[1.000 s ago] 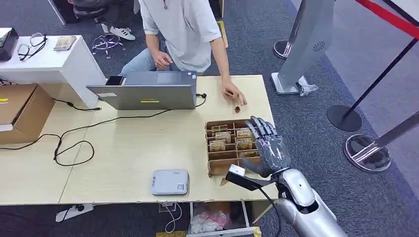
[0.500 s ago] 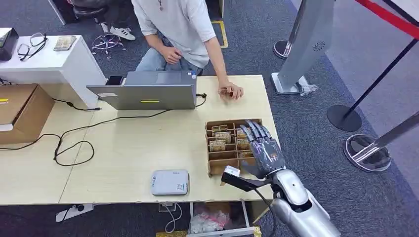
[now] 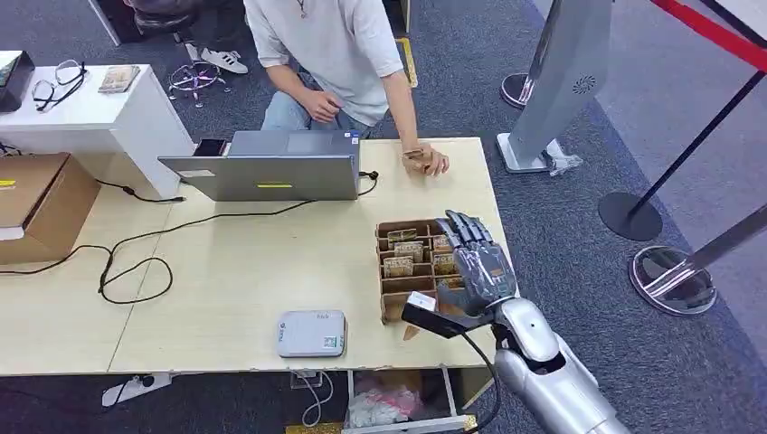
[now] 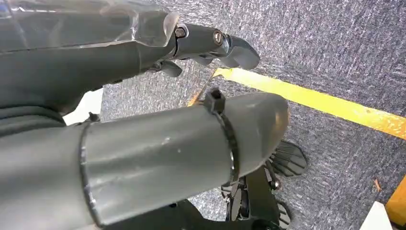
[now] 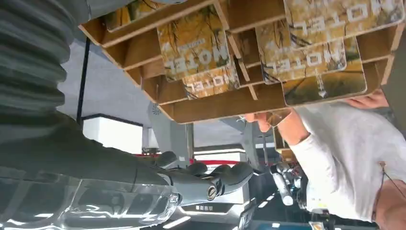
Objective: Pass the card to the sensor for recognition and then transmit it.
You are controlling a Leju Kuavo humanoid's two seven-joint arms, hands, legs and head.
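Hovering over the right side of the cardboard organiser (image 3: 391, 271), the right hand (image 3: 478, 268) has its fingers (image 3: 466, 231) stretched out and apart, gripping nothing. Hotel cards (image 3: 398, 266) stand in the tray's slots, below and to the left of those fingertips; from the right wrist view the printed cards (image 5: 203, 45) sit in the compartments with the fingers (image 5: 218, 179) apart from them, not touching. The sensor (image 3: 311, 333), a grey box, lies near the table's front edge, left of the organiser. A person's hand (image 3: 425, 161) rests on the far edge of the table (image 3: 226, 271). Down by the carpet, the left hand (image 4: 158, 129) hangs with nothing in it, fingers loosely extended.
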